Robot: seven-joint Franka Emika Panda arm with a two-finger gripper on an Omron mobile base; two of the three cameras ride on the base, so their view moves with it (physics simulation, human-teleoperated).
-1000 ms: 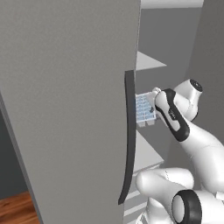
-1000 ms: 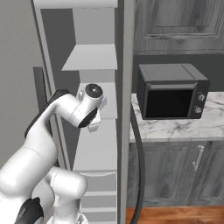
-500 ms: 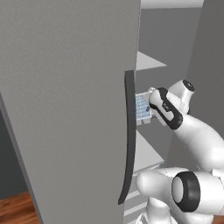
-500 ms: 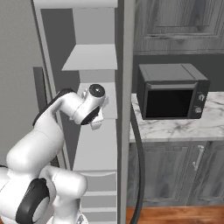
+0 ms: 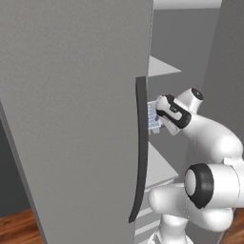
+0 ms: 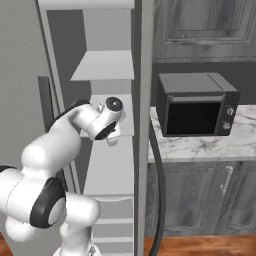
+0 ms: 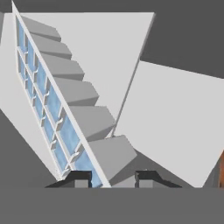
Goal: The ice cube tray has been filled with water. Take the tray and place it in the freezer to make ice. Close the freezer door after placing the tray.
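White ice cube tray w/ pale blue cells (image 7: 52, 105) | pinched in tool (image 7: 111, 177) | arm has reached further into tall grey freezer (image 6: 107, 65) | above white shelf (image 5: 159, 167), placing imminent | door open.

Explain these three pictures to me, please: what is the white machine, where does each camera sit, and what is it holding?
The white machine is a robot arm on a base that drives, in a computer-drawn kitchen. Two cameras ride on that base behind the arm, one to its left and one to its right, so both show the same scene from two sides. The third camera sits on the hand and looks along the tool.

The tall grey cabinet is the freezer; its door stands open, and white shelves show inside. To the right, a black microwave stands on a marble counter.

The tool is shut on the tray, a white grid whose cells hold pale blue water. In the left base view the tray is tipped steeply on its side, just past the door's edge.
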